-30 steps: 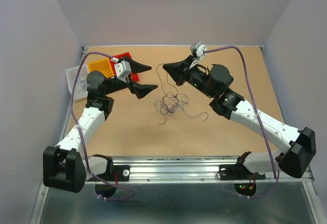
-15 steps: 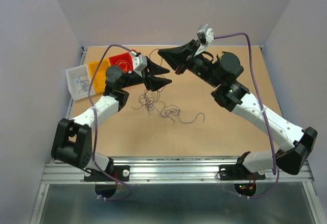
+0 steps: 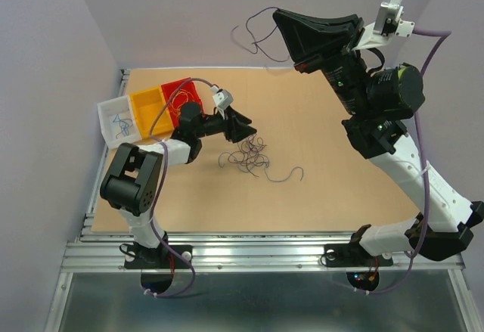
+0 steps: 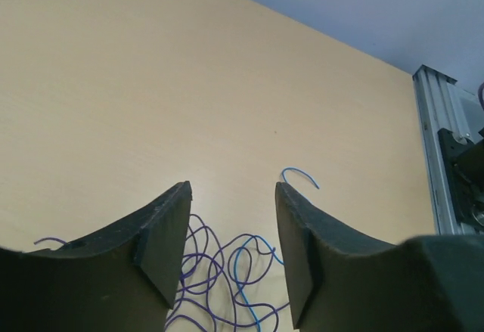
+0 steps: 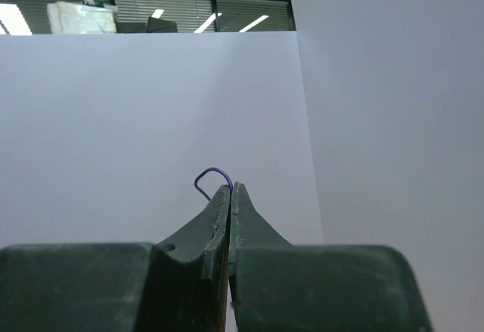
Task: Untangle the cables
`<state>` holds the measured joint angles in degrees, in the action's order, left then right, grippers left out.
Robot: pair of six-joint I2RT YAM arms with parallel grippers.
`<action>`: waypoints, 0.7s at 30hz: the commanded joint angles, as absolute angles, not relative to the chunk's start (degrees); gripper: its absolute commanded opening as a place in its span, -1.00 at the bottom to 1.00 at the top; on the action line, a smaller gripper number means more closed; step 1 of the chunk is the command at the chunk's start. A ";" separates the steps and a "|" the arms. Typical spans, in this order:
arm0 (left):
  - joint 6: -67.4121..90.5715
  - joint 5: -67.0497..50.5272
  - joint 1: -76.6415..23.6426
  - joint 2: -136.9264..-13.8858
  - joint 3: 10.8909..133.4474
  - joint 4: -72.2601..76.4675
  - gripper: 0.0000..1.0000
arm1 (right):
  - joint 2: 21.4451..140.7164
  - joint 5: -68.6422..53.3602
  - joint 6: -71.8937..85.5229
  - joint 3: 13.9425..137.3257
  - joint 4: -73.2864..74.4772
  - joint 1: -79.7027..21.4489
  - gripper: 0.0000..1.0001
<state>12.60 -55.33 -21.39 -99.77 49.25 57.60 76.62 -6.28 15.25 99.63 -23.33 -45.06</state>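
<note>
**Right arm.** The right gripper (image 5: 229, 190) is raised high above the far side of the table (image 3: 302, 120). Its jaws are pressed together on a single purple wire (image 5: 210, 170). A small loop of this wire shows above the fingertips, and the rest hangs free in the air, apparently clear of the heap.

**Left arm.** The left gripper (image 4: 232, 194) is held low at the tangle of cables (image 3: 249, 154), fingers spread and nothing clamped. Purple strands and one blue strand (image 4: 240, 271) lie between and below its fingers. The tangle rests near mid-table, with one loose strand trailing to its right.

**Bins.** A white bin (image 3: 106, 113), an orange bin (image 3: 146, 103) and a red bin (image 3: 172, 86) stand in a row at the left rear. Their contents are fine but can be told apart by colour.

**Judgement.** One wire appears to be extracted and awaits deposit.

- The transfer should be made slowly so that the dangling tail is not dragged across the heap.
- Release should be withheld until the wire is lowered inside a compartment.
- The next grasp is best taken on an outlying strand, not the knot's centre.
</note>
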 commanded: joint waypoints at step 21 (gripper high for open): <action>41.74 -61.51 6.06 -75.14 41.57 91.54 0.86 | 75.06 -13.27 18.10 79.46 -28.12 -45.35 -0.99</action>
